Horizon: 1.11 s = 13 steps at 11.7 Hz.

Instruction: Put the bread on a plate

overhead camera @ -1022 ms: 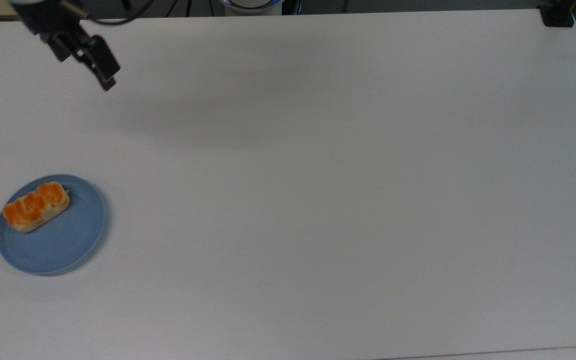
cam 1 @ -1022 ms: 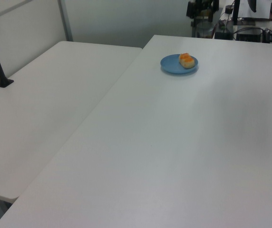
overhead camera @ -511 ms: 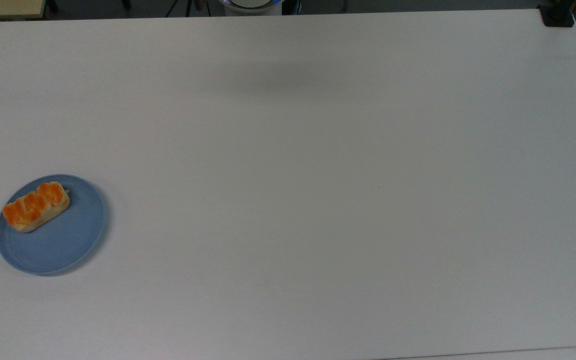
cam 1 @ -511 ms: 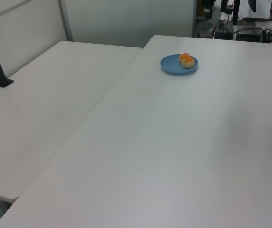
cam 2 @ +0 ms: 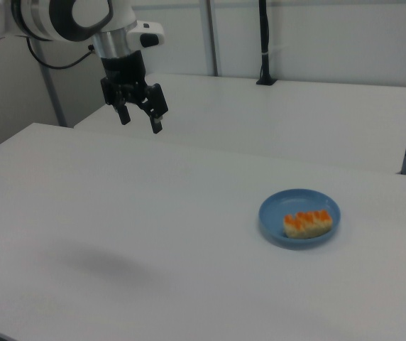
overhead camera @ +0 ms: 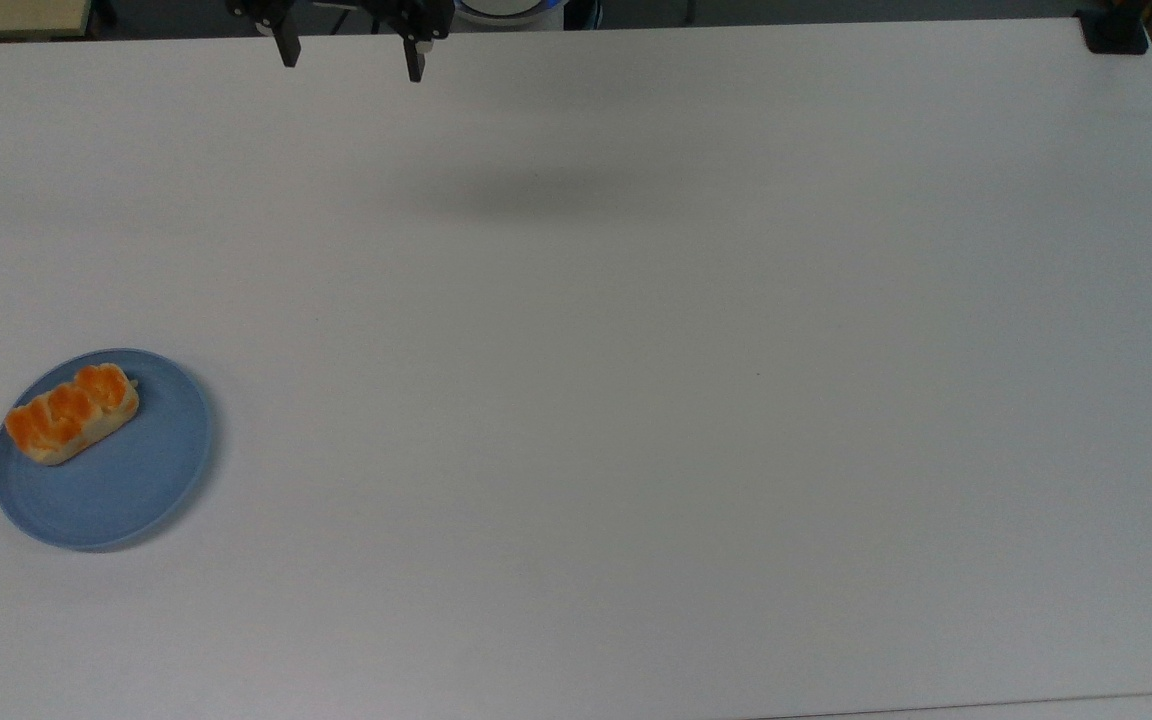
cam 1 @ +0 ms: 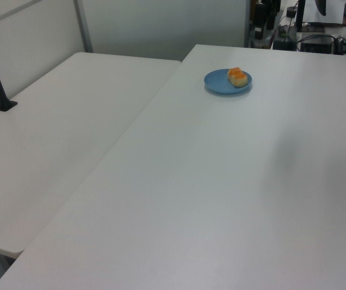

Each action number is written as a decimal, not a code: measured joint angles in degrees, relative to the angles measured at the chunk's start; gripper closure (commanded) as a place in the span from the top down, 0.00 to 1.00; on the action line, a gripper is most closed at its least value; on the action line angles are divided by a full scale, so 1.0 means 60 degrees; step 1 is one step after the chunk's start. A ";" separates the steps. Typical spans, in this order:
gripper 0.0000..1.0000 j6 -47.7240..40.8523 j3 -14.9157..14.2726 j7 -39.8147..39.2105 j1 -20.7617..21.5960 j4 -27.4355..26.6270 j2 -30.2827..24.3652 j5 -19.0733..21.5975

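The bread [overhead camera: 71, 412] [cam 1: 238, 76] [cam 2: 307, 222], a small loaf with an orange-brown lumpy top, lies on the light-blue plate [overhead camera: 126, 485] [cam 1: 218, 81] [cam 2: 277, 213]. It rests toward the far left part of the plate in the top view. My gripper [overhead camera: 349, 62] [cam 2: 140, 121] hangs high above the table at the top view's upper edge, far from the plate. It is open, with nothing between its two black fingers.
The white table [overhead camera: 636, 400] is bare apart from the plate. A second white table [cam 1: 58, 139] adjoins it. A black clamp post [overhead camera: 1114, 30] stands at the top view's upper right corner. The arm's shadow [overhead camera: 526, 190] falls on the table.
The gripper left the top view's upper left, passed out of sight, and now shows further right at the upper edge, open. Bread and plate have not moved.
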 measured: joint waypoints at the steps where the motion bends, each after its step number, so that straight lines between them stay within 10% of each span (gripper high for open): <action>1: 1.00 0.0000 -0.0040 -0.0270 -0.0003 -0.0006 -0.0001 0.0000; 13: 1.00 0.0018 -0.0076 -0.0456 -0.0154 -0.0235 -0.0002 -0.0003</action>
